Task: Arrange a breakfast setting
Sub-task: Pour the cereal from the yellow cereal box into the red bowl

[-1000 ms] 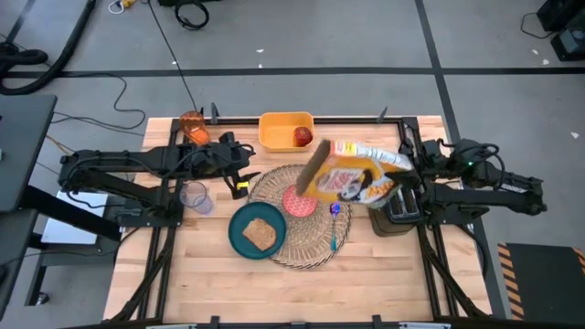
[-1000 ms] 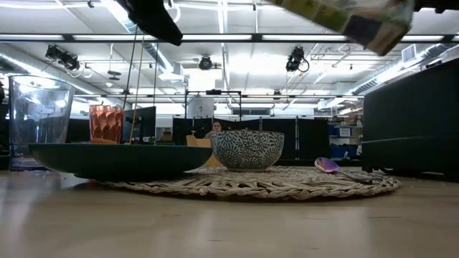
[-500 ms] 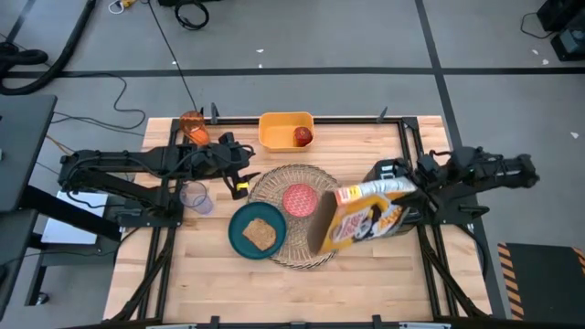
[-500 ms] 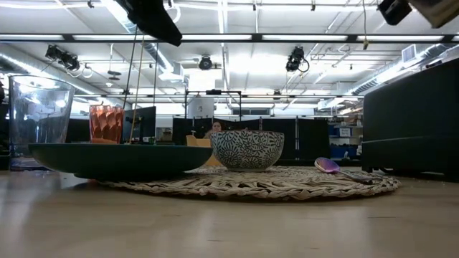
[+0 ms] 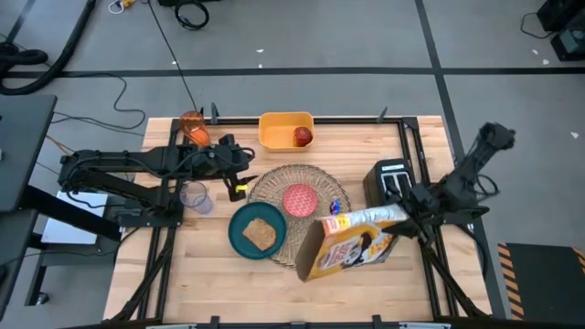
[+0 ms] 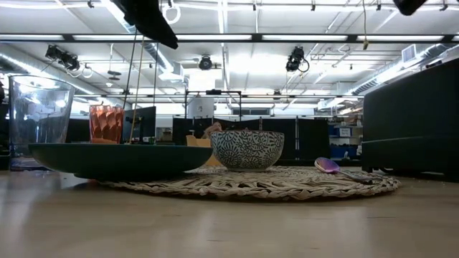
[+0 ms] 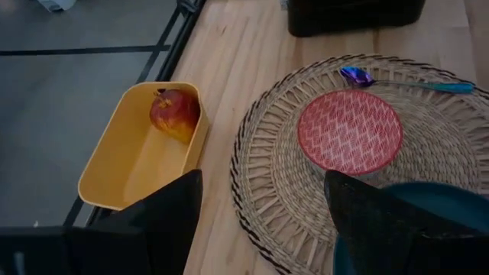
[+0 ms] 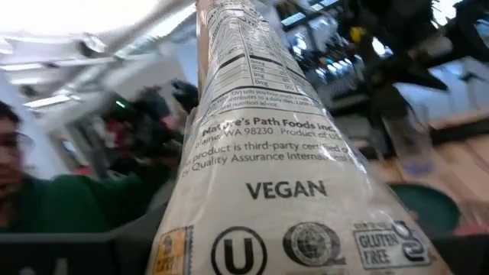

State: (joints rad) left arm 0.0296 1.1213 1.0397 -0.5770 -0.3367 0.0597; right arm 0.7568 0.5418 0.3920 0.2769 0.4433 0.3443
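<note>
A round straw placemat [image 5: 302, 239] lies mid-table. A pink bowl [image 5: 299, 199] and a small blue utensil [image 5: 335, 207] sit on it. A teal plate [image 5: 247, 239] with a toast slice [image 5: 262, 234] overlaps its left edge. A red apple [image 5: 302, 137] lies in the yellow tub [image 5: 279, 128]. An orange cup [image 5: 193, 128] stands at the far left. My right gripper [image 5: 409, 219] is shut on a cereal box [image 5: 352, 247] over the placemat's near right. My left gripper [image 7: 263, 229] is open and empty, left of the placemat. My right gripper holds the cereal box by its right-hand end [image 5: 398, 217], coming from the table's right. The box's narrow printed side [image 8: 275, 176] fills the right wrist view and hides the fingers. The box is lifted clear of the table and does not show in the low view.
A black toaster [image 5: 393, 181] stands right of the placemat, just beyond the box. A clear glass [image 5: 194, 196] stands at the left, near the plate. Bare wood lies along the near edge.
My right gripper has carried the cereal box from above the pink bowl toward the table's near edge. The box had been tipped over the bowl and has turned as it went. The right arm has folded upward.
</note>
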